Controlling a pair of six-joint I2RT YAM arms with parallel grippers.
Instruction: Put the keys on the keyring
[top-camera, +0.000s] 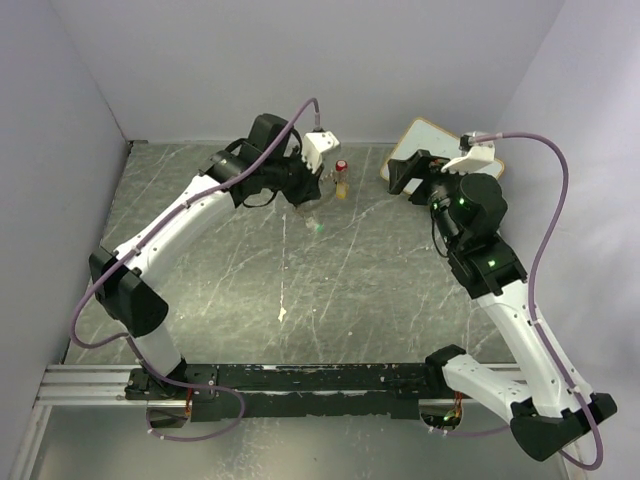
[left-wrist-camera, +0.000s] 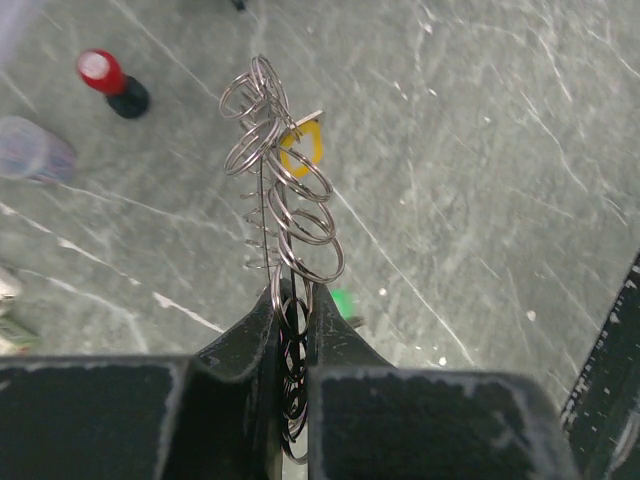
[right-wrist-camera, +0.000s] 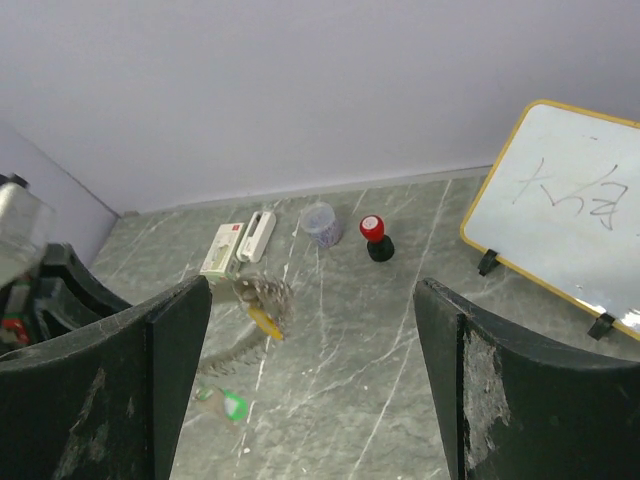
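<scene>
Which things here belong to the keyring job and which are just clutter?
Job: keyring, clamped in left gripper; yellow key up at the ring; green key hanging from the keyring; right gripper, open and empty.
Clutter: red-capped knob; grey cup; whiteboard; white packs.

Middle of the grey marbled tabletop (top-camera: 360, 290) is open; yellow-framed whiteboard (right-wrist-camera: 570, 205) and red-capped black knob (right-wrist-camera: 376, 238) crowd the far edge.

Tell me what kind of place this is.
Probably a lab robot test cell: plain grey walls box in a marbled tabletop, the left arm and right arm mount on a metal rail, and small props like a whiteboard stand about.
</scene>
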